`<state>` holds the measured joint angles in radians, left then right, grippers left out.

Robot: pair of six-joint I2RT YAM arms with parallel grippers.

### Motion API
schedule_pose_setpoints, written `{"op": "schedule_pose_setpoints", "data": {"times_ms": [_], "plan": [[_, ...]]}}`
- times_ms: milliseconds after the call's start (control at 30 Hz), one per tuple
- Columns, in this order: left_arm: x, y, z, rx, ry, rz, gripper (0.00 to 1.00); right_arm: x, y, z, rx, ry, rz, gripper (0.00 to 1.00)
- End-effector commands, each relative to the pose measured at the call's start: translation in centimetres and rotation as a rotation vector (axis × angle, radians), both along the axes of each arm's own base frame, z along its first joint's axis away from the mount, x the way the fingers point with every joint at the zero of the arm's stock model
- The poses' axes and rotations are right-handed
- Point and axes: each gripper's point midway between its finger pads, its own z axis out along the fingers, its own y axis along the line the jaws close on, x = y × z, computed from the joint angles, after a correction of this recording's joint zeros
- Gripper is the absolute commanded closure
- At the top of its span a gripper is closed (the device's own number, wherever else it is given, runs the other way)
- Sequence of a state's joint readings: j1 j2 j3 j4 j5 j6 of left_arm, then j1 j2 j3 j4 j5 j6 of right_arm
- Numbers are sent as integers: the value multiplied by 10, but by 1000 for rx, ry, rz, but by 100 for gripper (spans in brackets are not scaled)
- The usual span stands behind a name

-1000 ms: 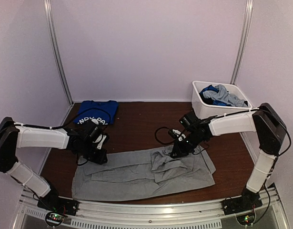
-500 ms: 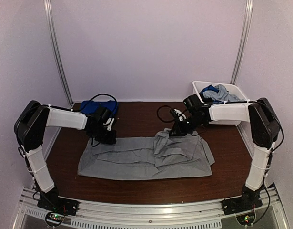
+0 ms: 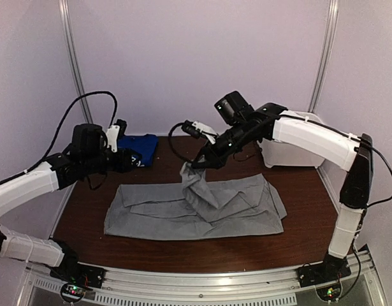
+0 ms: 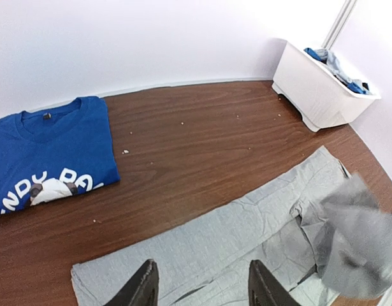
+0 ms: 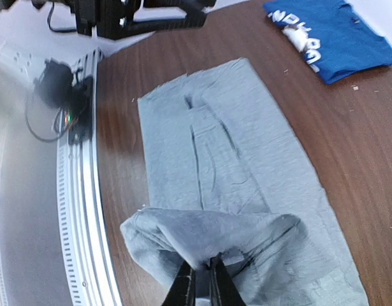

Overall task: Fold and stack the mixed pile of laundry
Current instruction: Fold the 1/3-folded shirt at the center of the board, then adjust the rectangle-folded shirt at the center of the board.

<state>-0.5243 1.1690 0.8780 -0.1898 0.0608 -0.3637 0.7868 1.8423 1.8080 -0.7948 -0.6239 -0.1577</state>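
A large light-grey garment (image 3: 208, 210) lies spread across the brown table. My right gripper (image 3: 196, 166) is shut on a bunched fold of it and holds that fold up above the cloth's middle. In the right wrist view the closed jaws (image 5: 202, 280) pinch the grey fabric (image 5: 215, 236). My left gripper (image 3: 127, 162) hangs open and empty in the air, above the table near the garment's far left corner. Its fingertips (image 4: 203, 282) frame the flat grey cloth (image 4: 246, 223) below. A folded royal-blue shirt (image 3: 137, 150) with white print lies at the back left.
The white bin (image 4: 317, 89) stands at the back right with blue and grey cloth in it. In the top view the right arm mostly hides the bin (image 3: 288, 157). Metal rail (image 3: 202, 284) runs along the near edge.
The left gripper let go of the grey garment's left edge, opened and rose away. The right gripper carried its fold up and to the left. The garment shifted toward the back.
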Motion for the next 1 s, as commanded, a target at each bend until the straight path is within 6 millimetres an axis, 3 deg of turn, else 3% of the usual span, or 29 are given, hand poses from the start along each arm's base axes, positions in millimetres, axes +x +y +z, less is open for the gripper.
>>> {"op": "schedule_pose_setpoints", "data": {"times_ms": [0,100,167,300,333,400,533,700,833,967], "plan": [[-19,6,1,-45,-65,-23,49,-50,22,-58,-220,6,177,84],[-33,13,1,-75,-91,-21,45,-71,42,-60,-245,-15,231,51],[-44,12,0,-108,-100,-54,41,-63,40,-54,-235,-25,190,40],[-67,-2,-24,-54,-49,-142,38,-33,15,-21,-108,-23,47,31],[-73,-7,-31,-22,-31,-169,38,-23,5,-5,-47,-38,1,30],[-86,-20,-46,18,6,-214,38,-4,-21,-6,-2,5,-96,28],[-100,-46,-71,43,98,-327,40,20,-69,-36,57,173,-244,31],[-94,-84,-93,111,186,-497,43,42,-113,-83,42,302,-407,33],[-79,-117,-108,163,229,-588,44,57,-136,-114,19,376,-494,35],[-80,-142,-135,165,312,-690,43,56,-146,-132,10,418,-522,36]]}}
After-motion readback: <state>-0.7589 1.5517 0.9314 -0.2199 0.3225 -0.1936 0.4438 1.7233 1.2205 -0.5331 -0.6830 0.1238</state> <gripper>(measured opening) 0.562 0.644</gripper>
